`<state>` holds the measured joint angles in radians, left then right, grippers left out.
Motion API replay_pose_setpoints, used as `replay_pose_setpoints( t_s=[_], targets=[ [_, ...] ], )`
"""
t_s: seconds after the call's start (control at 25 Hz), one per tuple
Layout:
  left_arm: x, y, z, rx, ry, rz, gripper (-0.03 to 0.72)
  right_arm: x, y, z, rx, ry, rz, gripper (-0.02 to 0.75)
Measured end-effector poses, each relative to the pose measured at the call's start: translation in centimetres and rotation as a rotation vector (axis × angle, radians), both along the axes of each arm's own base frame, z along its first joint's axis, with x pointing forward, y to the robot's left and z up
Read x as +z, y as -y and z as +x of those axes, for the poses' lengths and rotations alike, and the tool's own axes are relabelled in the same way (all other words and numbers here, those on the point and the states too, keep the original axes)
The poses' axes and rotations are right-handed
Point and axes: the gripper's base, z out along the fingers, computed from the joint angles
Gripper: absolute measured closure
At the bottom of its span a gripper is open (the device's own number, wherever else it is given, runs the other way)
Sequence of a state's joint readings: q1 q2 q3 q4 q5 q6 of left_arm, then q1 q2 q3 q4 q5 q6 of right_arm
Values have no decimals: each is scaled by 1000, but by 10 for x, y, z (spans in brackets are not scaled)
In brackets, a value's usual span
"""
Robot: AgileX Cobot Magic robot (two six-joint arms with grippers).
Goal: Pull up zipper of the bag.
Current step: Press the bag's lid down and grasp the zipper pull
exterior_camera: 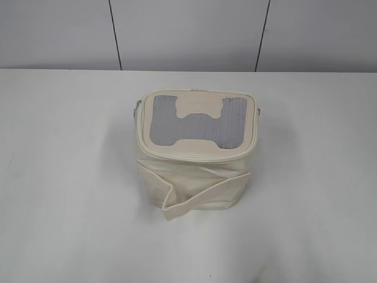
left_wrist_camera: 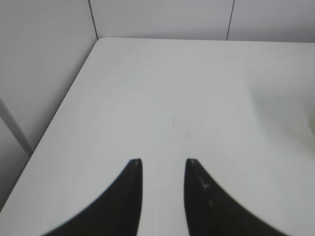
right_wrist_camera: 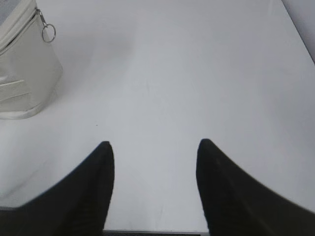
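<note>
The cream bag (exterior_camera: 194, 177) stands mid-table, its cream top with the grey H-shaped mesh panel facing up and a cream strap across its front. The zipper (exterior_camera: 194, 155) runs round the top rim; a silver pull shows at the left corner (exterior_camera: 137, 107) and another at the right corner (exterior_camera: 261, 112). In the right wrist view the bag (right_wrist_camera: 24, 73) is at the upper left, with a ringed silver pull (right_wrist_camera: 48, 32) hanging from the rim. My right gripper (right_wrist_camera: 155, 145) is open and empty, well away from the bag. My left gripper (left_wrist_camera: 163, 161) is open and empty over bare table; a sliver of the bag's edge (left_wrist_camera: 312, 125) shows at its far right.
The white table (exterior_camera: 65, 177) spreads around the bag. A grey panelled wall (exterior_camera: 188, 32) stands behind its far edge. In the left wrist view the table's left edge (left_wrist_camera: 59, 105) meets a wall. Neither arm appears in the exterior view.
</note>
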<state>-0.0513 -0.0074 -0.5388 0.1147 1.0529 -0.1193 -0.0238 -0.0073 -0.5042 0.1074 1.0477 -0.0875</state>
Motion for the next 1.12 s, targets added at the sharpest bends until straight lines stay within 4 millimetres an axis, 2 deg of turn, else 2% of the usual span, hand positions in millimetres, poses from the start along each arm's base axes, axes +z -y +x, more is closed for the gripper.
replay_pose_setpoints(
  t_s=[1.12],
  targets=[
    [0, 0, 0, 0, 0, 0, 462, 0, 0, 0, 2, 0, 3, 310]
  ],
)
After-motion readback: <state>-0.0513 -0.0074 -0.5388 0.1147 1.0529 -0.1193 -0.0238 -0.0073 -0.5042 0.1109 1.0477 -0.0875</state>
